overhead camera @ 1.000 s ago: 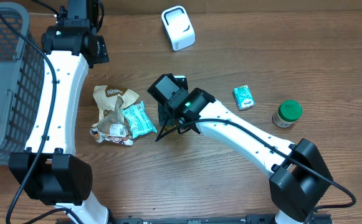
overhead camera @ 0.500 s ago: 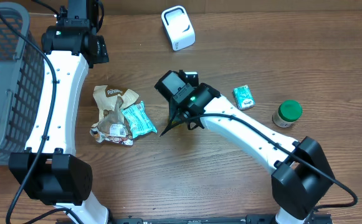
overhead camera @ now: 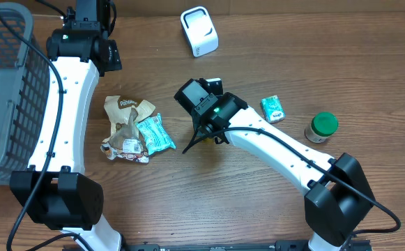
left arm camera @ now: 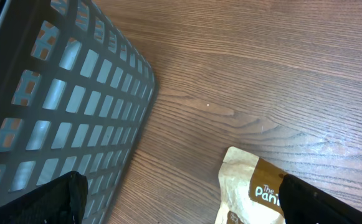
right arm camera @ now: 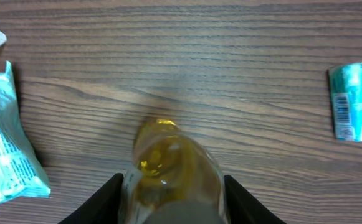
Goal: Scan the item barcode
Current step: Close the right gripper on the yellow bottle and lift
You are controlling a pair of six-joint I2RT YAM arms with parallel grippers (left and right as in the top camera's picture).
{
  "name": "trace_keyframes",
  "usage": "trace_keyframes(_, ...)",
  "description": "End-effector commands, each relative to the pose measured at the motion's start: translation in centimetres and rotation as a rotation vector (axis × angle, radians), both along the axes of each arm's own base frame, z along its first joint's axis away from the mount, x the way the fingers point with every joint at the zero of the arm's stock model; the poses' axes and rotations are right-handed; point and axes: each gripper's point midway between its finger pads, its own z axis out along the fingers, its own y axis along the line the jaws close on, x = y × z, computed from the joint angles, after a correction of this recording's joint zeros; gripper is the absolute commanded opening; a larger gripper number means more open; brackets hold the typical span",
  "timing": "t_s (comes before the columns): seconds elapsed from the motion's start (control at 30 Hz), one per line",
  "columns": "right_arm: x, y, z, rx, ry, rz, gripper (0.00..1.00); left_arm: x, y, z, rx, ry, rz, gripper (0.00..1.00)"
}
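My right wrist camera shows what overhead hides: the right hand [right arm camera: 173, 186] pinching a yellow bottle [right arm camera: 168, 149] mid-bench [right arm camera: 249, 56] — the left hand [left arm camera: 177, 190] hangs spread wide beside the basket [left arm camera: 56, 112].

- A bottle [right arm camera: 171, 165] of clear yellowish plastic shows end-on at the lower middle of the right wrist view. The right gripper [right arm camera: 171, 193] presses it on both sides.
- A scanner [overhead camera: 199, 31], a small white box with rounded corners, sits slightly askew at the upper middle of the overhead view.
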Motion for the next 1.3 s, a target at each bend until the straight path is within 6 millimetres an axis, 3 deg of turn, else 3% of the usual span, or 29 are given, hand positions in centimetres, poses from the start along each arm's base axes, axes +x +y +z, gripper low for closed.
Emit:
trace_keyframes(0.0,1.1,-0.5,3.5,0.001,-0.082,0.037,0.43,0.0,-0.2,1.4,0.013,-0.032,-0.008,0.99)
trace_keyframes(0.17,1.4,-1.2,3.4,-0.007,-0.076,0.026,0.43,0.0,-0.2,1.4,0.013,-0.032,-0.008,0.99)
trace_keyframes(0.7,0.7,-0.5,2.9,0.028,-0.035,0.044,0.45,0.0,-0.1,1.4,0.013,-0.032,-0.006,1.0)
trace_keyframes(0.97,0.8,-0.5,3.0,0.03,-0.036,0.044,0.6,0.0,-0.1,1.4,0.013,-0.032,-0.006,0.99)
trace_keyframes(1.27,1.0,-0.3,1.7,0.038,-0.043,0.034,0.54,0.0,-0.1,1.5,0.013,-0.032,-0.006,1.0)
